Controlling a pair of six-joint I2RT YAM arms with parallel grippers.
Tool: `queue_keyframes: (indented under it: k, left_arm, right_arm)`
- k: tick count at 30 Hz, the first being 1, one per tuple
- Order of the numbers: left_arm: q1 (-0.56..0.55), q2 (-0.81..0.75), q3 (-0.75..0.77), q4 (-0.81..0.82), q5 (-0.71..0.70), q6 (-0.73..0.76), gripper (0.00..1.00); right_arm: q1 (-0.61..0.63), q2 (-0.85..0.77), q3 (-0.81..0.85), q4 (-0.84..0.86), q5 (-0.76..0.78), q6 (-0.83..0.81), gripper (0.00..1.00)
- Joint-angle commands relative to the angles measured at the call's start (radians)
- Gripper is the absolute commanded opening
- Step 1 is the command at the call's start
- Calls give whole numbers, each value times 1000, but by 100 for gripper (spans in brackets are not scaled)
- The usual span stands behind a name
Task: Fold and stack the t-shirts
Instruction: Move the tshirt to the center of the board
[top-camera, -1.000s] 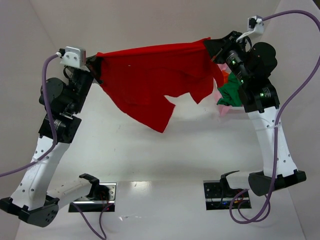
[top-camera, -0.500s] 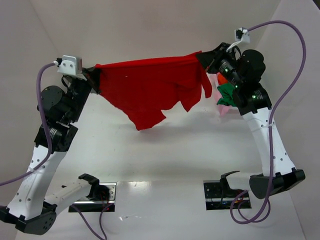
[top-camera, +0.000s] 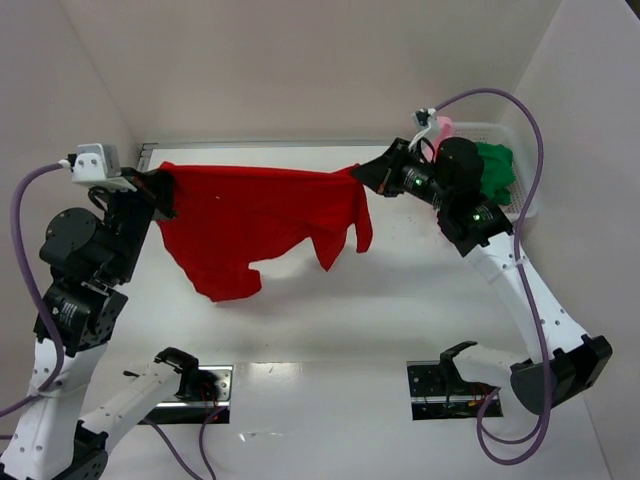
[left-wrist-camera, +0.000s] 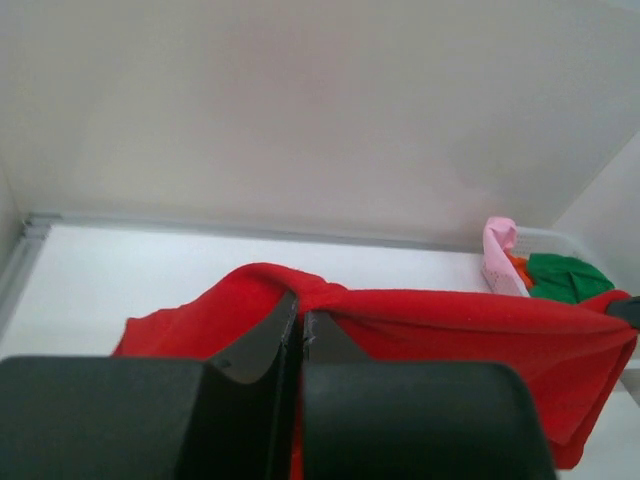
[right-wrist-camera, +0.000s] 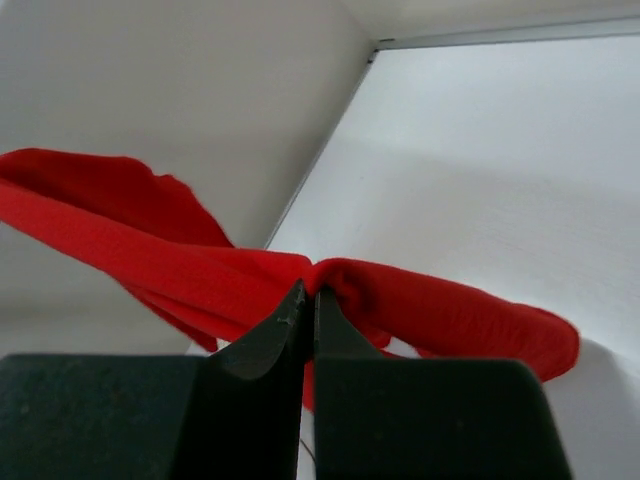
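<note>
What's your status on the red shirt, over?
Left tool and right tool shut on red shirt, stretched between them. Green shirt in basket. Nothing in the way.

We see the red t-shirt (top-camera: 260, 215) as one plain, bright red throughout. In the white lattice basket (top-camera: 527, 205) at the table's far right corner we make out a dark green t-shirt (top-camera: 495, 170), a pale pink t-shirt (top-camera: 441, 128) and a sliver of an orange t-shirt (left-wrist-camera: 517, 268), each a solid colour. The table (top-camera: 400, 300) is plain white, and the walls (top-camera: 300, 70) are off-white. The left arm (top-camera: 50, 375) and right arm (top-camera: 525, 290) are white with black joints. We see black fingers on the left gripper (left-wrist-camera: 300, 312) and the right gripper (right-wrist-camera: 309, 300). The cables (top-camera: 490, 91) are purple, and small green lights (top-camera: 478, 213) glow on the right arm.
</note>
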Motion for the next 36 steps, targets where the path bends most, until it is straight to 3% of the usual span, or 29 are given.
queue_keyframes:
  k: [1, 4, 8, 17, 25, 30, 33, 36]
  left_arm:
    - [14, 47, -44, -21, -16, -101, 0]
    - [14, 103, -116, -30, 19, -179, 0]
    - [14, 171, -226, -11, 38, -282, 0]
    - [60, 332, -476, 173, -11, -518, 0]
    - [142, 690, -305, 254, -56, -425, 0]
    - [196, 795, -226, 320, -4, -370, 1]
    - [221, 854, -180, 332, 48, -319, 20]
    - [230, 887, -160, 323, 125, -290, 58]
  right_arm:
    - [-5, -16, -83, -41, 146, 16, 1]
    - [-15, 51, -123, -101, 257, 4, 1]
    - [-36, 138, -187, -51, 276, 4, 1]
    - [-36, 421, -114, 56, 331, 13, 4]
    - [-70, 572, 22, 57, 380, 4, 4]
    - [-107, 605, 58, 76, 380, 4, 4]
    - [-107, 644, 96, 76, 380, -18, 4]
    - [-107, 673, 119, 67, 369, -27, 4]
